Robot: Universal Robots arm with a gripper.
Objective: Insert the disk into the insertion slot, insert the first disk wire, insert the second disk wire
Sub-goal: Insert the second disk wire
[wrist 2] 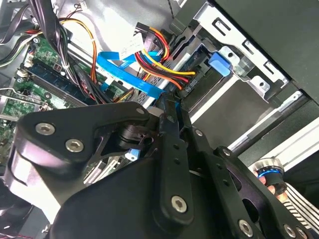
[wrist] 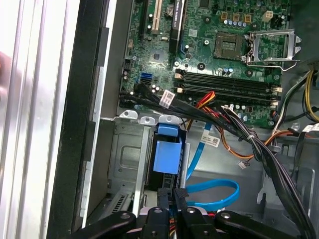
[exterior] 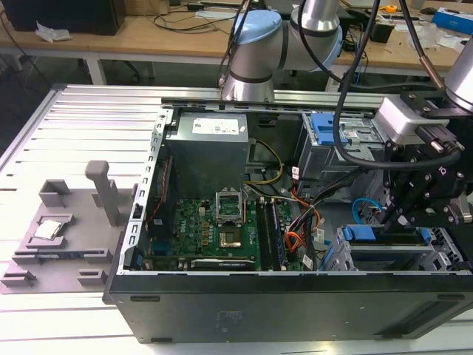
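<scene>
Computer case interior: my gripper (wrist: 169, 195), fingers nearly together, pinches the second disk wire (wrist: 212, 193) plug beside the disk (wrist: 167, 155), which sits in the insertion slot (wrist: 127, 154).

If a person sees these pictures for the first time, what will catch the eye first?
Probably the open computer case with its green motherboard, in the middle of the exterior view. Next, the black gripper reaching into the drive bay at that view's right, near the bright blue carrier frame and the looping light-blue cable.
</scene>
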